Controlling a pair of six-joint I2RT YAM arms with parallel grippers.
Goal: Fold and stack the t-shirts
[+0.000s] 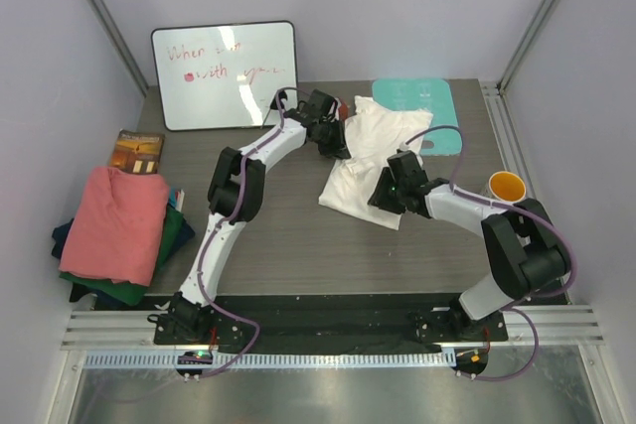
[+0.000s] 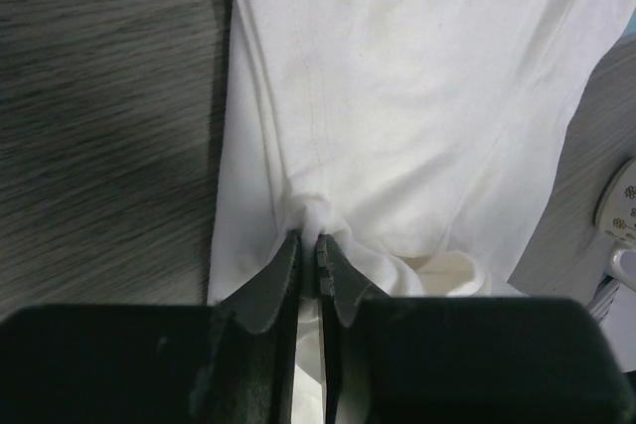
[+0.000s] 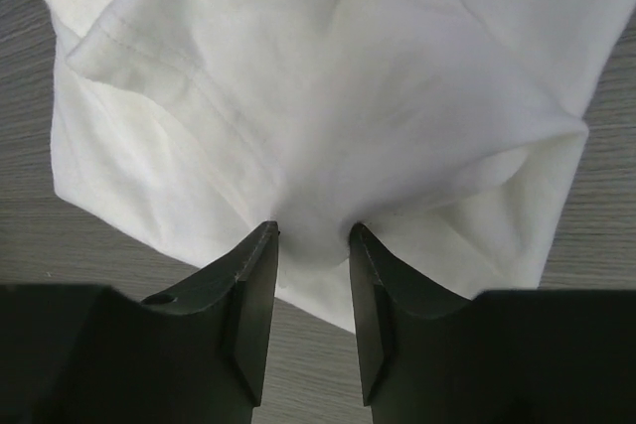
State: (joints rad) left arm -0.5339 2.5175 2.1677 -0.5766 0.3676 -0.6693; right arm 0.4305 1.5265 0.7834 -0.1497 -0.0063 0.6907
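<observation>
Between the tips of the left gripper (image 2: pixel 308 242), a small gather of the white t-shirt (image 2: pixel 417 96) is pinched. The jaws stand almost together, with only that tuck of cloth between them. Ahead of these jaws the shirt spreads away fairly flat, a stitched seam running off from the pinch. To their left lies bare grey table (image 2: pixel 99 116), and the shirt's edge runs just beside the left jaw.

Between the jaws of the right gripper (image 3: pixel 313 237) the white t-shirt (image 3: pixel 348 76) shows as well. Here the jaws stand well apart, and a soft bulge of cloth sits in the gap without being squeezed. Ahead of them the shirt lies rumpled in folds, with a hemmed edge off to the upper left.

From above, the white t-shirt (image 1: pixel 383 131) lies crumpled on the far middle of the table (image 1: pixel 298 235), its far part overlapping the teal mat (image 1: pixel 444 111). The left gripper (image 1: pixel 336 143) is at the shirt's left edge and the right gripper (image 1: pixel 390 189) at its near right edge, with the cloth between the two.

Well off to the left of both grippers sits a pile. The salmon-pink t-shirt (image 1: pixel 119 220) is on top, the dark green t-shirt (image 1: pixel 175 237) under it, and the navy t-shirt (image 1: pixel 62 240) at the bottom. A book (image 1: pixel 137 151) lies just beyond the pile. A whiteboard (image 1: pixel 224 74) stands beyond the left gripper, and a yellow cup (image 1: pixel 506 186) sits to the right of the right gripper.
</observation>
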